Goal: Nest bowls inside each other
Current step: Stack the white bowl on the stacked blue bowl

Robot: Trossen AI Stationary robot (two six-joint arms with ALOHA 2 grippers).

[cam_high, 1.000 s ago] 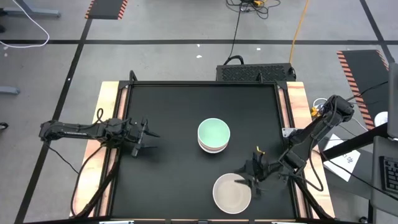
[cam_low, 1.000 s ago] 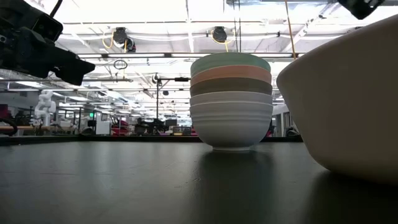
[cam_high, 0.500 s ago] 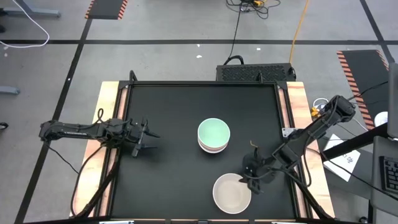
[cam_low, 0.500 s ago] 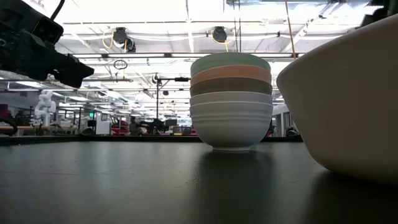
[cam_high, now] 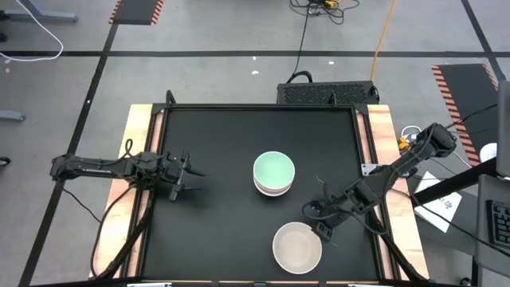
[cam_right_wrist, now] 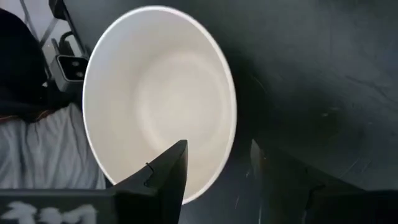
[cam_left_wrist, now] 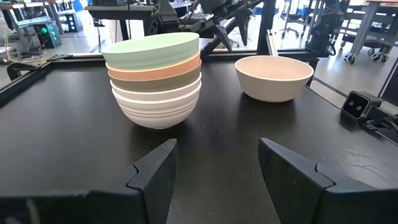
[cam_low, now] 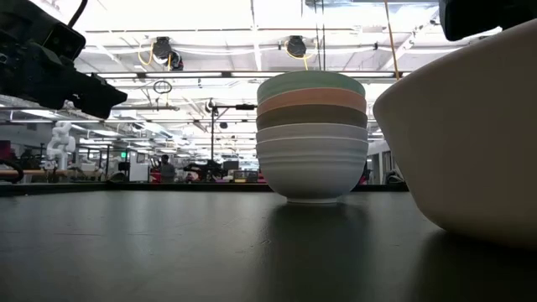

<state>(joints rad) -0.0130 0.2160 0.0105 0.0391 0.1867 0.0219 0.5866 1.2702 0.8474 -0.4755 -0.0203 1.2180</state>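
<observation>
A mint green bowl (cam_left_wrist: 152,48) is stacked over salmon-orange (cam_left_wrist: 158,67), grey-brown (cam_left_wrist: 158,83) and white bowls (cam_left_wrist: 158,106); a cream-beige bowl (cam_high: 297,248) is seen below the right gripper (cam_high: 317,219).

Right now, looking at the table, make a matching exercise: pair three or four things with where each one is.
Things:
1. mint green bowl
2. cream-beige bowl
3. left gripper
4. right gripper

Places:
A. near the table's left edge, away from the bowls
B. top of the stack
C. alone on the table
D. above the table beside the lone bowl's rim

Pairs: 1-B, 2-C, 3-A, 4-D

text: none legible — labels: none | signs: none | numbers: none
</observation>
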